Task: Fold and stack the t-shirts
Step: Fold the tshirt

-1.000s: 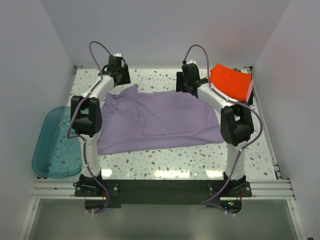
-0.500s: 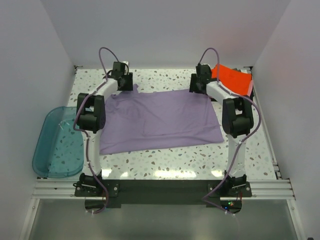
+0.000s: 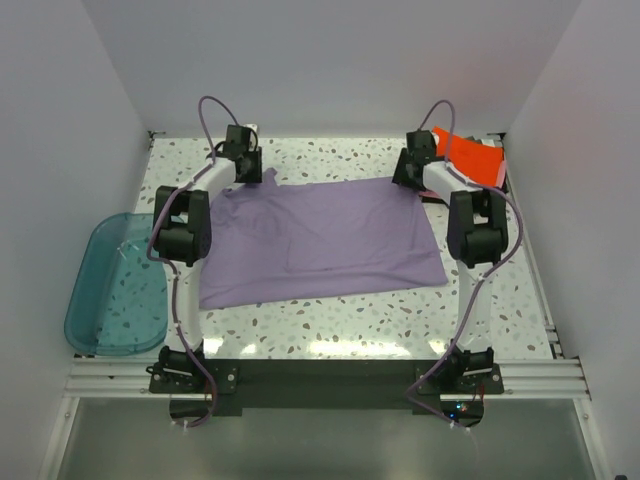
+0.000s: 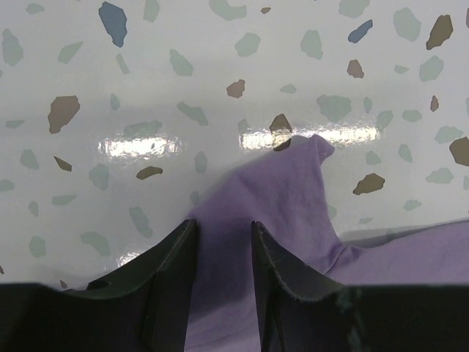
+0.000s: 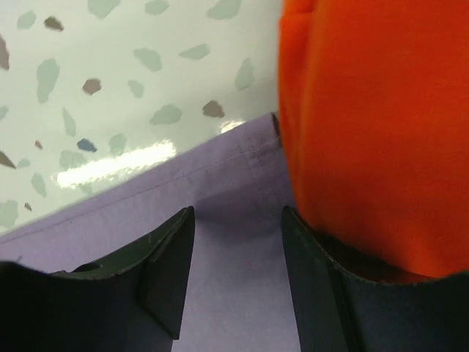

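Note:
A large lavender t-shirt [image 3: 320, 240] lies spread flat on the speckled table [image 3: 330, 155]. My left gripper [image 3: 250, 170] is at its far left corner. In the left wrist view the left gripper [image 4: 223, 224] is open, and a raised peak of the lavender t-shirt [image 4: 286, 191] runs between its narrow jaws. My right gripper [image 3: 410, 172] is at the far right corner. There the right gripper [image 5: 238, 213] stands open over the lavender t-shirt's hem [image 5: 234, 176]. A folded orange-red t-shirt [image 3: 472, 158] lies at the back right, and in the right wrist view this orange-red t-shirt [image 5: 374, 110] is against the right finger.
A teal translucent tub [image 3: 110, 285] hangs off the table's left edge. White walls close in the back and both sides. Purple cables arch above both wrists. Bare tabletop shows in front of the shirt, near the arm bases.
Both arms came down to the shirt's far corners, the right one toward the orange-red shirt. The lavender shirt's far edge now lies straighter. The left jaws have narrowed around the cloth.

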{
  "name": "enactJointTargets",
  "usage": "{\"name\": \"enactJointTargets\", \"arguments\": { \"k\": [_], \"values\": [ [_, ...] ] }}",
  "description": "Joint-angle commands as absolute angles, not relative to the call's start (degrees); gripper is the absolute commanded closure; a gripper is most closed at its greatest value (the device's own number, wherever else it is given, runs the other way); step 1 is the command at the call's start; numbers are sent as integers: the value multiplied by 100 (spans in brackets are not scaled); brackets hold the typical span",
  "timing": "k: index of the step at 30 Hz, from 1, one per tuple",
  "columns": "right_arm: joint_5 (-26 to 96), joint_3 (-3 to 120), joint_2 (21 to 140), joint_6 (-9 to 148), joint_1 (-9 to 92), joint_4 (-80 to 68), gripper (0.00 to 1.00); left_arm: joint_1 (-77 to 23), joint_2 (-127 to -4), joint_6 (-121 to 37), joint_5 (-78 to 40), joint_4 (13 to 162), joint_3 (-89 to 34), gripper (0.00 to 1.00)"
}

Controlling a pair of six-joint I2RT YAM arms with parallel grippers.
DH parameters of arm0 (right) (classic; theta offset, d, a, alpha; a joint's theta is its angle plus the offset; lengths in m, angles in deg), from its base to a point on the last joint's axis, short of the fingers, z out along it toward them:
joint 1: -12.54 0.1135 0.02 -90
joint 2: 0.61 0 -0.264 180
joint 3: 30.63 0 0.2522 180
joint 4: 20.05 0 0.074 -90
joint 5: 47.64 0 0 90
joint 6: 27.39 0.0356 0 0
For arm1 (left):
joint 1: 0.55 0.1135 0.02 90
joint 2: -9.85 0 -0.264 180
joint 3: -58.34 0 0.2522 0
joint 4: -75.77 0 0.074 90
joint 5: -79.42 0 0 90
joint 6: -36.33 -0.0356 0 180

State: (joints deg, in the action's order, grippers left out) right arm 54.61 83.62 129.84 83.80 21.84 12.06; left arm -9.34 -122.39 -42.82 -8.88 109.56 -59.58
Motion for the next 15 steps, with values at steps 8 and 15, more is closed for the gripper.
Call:
{"name": "enactJointTargets", "arguments": {
  "k": [8, 15],
  "values": [
    [5027, 8157, 12814, 9222, 1492, 1199, 44, -925, -12312, -4401, -671, 10702, -5992, 74],
    [4341, 7920, 12683, 9372, 1263, 1006, 42, -925, -12409, -4374, -496, 10799, -6098, 83]
  ]
}}
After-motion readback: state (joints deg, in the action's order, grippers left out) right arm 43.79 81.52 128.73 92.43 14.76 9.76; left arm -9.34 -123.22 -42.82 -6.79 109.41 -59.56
